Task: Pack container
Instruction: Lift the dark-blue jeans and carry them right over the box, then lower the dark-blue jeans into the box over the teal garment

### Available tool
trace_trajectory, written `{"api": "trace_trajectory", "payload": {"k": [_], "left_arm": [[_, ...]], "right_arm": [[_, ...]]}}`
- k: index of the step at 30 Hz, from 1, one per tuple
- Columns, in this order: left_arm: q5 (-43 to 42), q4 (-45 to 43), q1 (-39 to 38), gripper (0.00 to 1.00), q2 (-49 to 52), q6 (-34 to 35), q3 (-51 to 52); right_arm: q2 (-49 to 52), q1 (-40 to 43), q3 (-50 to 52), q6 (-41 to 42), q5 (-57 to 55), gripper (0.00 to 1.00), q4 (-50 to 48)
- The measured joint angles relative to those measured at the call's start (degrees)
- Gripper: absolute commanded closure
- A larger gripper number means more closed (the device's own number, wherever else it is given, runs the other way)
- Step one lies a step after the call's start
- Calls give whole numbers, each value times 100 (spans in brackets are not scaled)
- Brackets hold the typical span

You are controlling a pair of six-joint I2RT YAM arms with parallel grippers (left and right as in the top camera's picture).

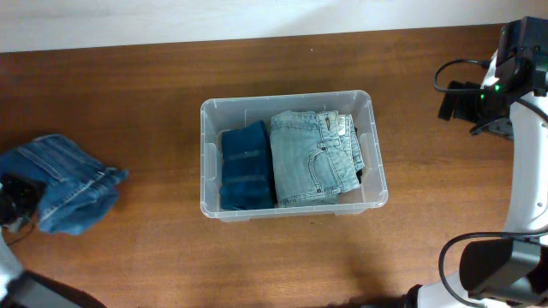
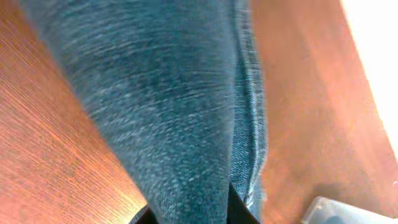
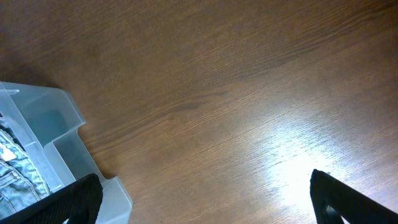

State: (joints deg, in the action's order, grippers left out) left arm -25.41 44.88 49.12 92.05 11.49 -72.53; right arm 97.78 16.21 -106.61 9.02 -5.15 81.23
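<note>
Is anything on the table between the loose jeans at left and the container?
Nothing visible: only bare table separates the blue jeans from the container. Inside, dark folded jeans and light folded jeans cover most of its floor.

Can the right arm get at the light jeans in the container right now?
Probably yes: the container has no lid, the light jeans lie uncovered, and the open right gripper hangs beside it.
</note>
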Motion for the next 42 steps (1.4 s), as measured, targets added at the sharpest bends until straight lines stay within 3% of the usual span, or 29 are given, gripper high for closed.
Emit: {"api": "trace_trajectory", "payload": {"k": [11,17,21,32,42], "left_arm": [[33,651,-968,99,-621,319,-1005],[-17,1375,-2068,99,-634,358,-2277],[-269,1397,-2988,99,-673,468,-2970],[-791,979,-5681,99,-503,918,-3123],[-671,1023,-6752,99,586,1272,-3123]], "right_arm": [[0,0,0,-2,0,2,0],[0,0,0,0,0,2,0],[0,0,0,0,2,2,0],[0,0,0,-2,0,1,0],[0,0,0,0,0,2,-2]]}}
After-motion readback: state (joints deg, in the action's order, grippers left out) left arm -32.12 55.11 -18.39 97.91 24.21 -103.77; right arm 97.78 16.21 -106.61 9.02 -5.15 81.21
